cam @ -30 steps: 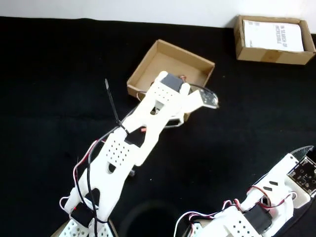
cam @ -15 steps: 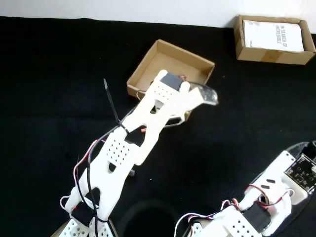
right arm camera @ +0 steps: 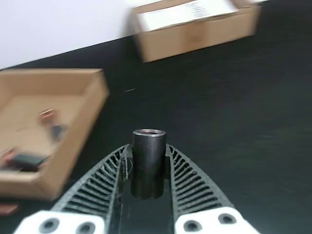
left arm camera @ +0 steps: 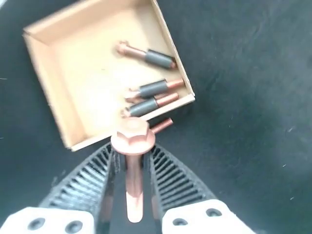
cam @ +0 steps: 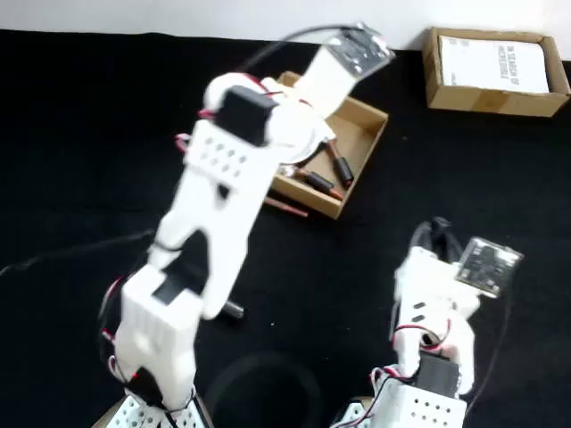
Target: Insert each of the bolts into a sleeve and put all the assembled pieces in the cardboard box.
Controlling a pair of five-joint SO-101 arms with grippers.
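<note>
In the left wrist view my left gripper (left arm camera: 132,149) is shut on a copper bolt (left arm camera: 132,141), hex head outward, above the near wall of the cardboard box (left arm camera: 53,105). Three bolts in dark sleeves (left arm camera: 148,90) lie in the box. A bare bolt (left arm camera: 161,126) lies on the table just outside that wall, also seen from above as bolt (cam: 285,207). My right gripper (right arm camera: 147,152) is shut on a dark sleeve (right arm camera: 148,163), held upright with its bore facing out. The box (right arm camera: 58,146) is ahead of it to one side.
A second cardboard box (cam: 495,71) with a white sheet in it stands at the back right. A small grey sleeve (cam: 232,309) lies on the black table near the left arm's base. The right arm (cam: 437,299) stands upright at the front right.
The left arm has lifted from low over the box's front wall to high above it, uncovering the pieces inside. The right arm has swung in from the right edge and now stands upright.
</note>
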